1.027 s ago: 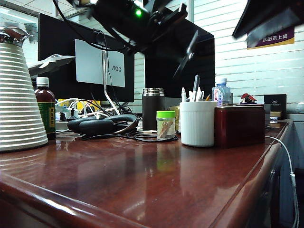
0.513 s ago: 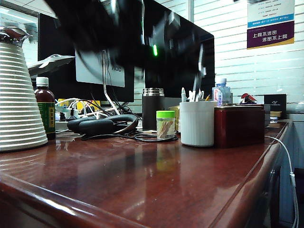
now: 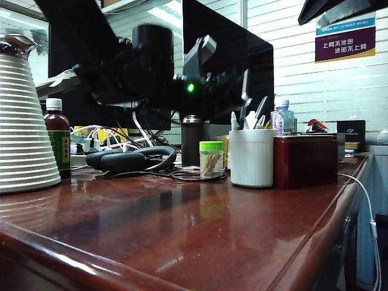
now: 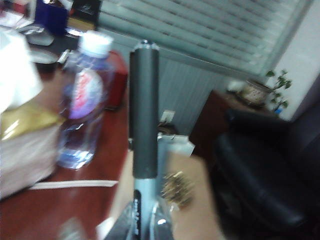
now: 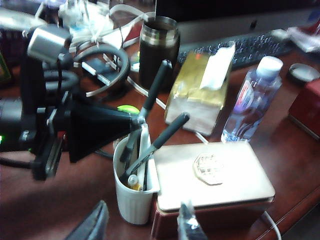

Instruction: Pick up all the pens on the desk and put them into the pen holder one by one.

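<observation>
Jaws of left gripper clamp grey-barrelled marker over ribbed pen holder

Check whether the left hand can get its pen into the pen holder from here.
Probably yes: the left hand, shut on a grey-barrelled marker, is right above the pen holder, whose mouth looks open despite pens inside.

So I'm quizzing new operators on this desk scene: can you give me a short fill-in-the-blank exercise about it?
1. The left gripper holds a grey-barrelled marker with black ends above the white ribbed ___.
2. The small clear jar beside that cup has a ___ lid.
3. The right gripper, hovering near the dark red box, holds ___.

Missing words: pen holder; green; nothing
</observation>
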### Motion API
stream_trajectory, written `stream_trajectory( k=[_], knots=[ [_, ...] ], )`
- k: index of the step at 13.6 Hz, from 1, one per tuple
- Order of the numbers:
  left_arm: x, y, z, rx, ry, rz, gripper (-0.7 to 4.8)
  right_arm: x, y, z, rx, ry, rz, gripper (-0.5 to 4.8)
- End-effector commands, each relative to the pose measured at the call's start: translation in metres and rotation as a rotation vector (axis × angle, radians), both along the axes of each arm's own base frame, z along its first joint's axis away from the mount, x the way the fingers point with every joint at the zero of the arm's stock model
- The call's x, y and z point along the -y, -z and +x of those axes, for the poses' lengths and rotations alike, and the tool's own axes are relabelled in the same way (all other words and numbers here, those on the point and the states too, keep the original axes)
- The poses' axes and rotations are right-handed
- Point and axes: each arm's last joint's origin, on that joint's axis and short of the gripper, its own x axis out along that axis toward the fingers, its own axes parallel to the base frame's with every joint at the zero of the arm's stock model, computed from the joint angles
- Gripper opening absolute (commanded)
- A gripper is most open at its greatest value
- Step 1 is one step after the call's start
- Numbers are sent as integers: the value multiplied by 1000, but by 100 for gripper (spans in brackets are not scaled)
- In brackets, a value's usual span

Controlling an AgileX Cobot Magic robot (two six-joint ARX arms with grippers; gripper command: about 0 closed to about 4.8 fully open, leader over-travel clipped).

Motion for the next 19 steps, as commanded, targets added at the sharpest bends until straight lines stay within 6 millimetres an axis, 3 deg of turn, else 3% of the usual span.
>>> stream_trajectory(
  k=[1, 4, 5, 6, 7, 8, 19],
  knots=[
    [2, 10, 1, -13, 31, 39, -6, -2, 1, 4, 2, -3, 8, 188],
    [3, 14, 0, -49, 62, 62, 12, -2, 1, 4, -2, -3, 6, 188],
    [4, 14, -2, -47, 135, 60, 135, -2, 1, 4, 1, -3, 7, 188],
    [4, 13, -3, -46, 143, 60, 137, -2, 1, 4, 0, -3, 7, 188],
    [4, 12, -3, -39, 151, 55, 225, -2, 1, 4, 0, -3, 7, 188],
    [4, 11, -3, -36, 150, 47, 244, -2, 1, 4, 0, -3, 7, 188],
    [4, 12, -4, 56, 226, 105, 248, -2, 4, 3, -28, -3, -4, 188]
  ],
)
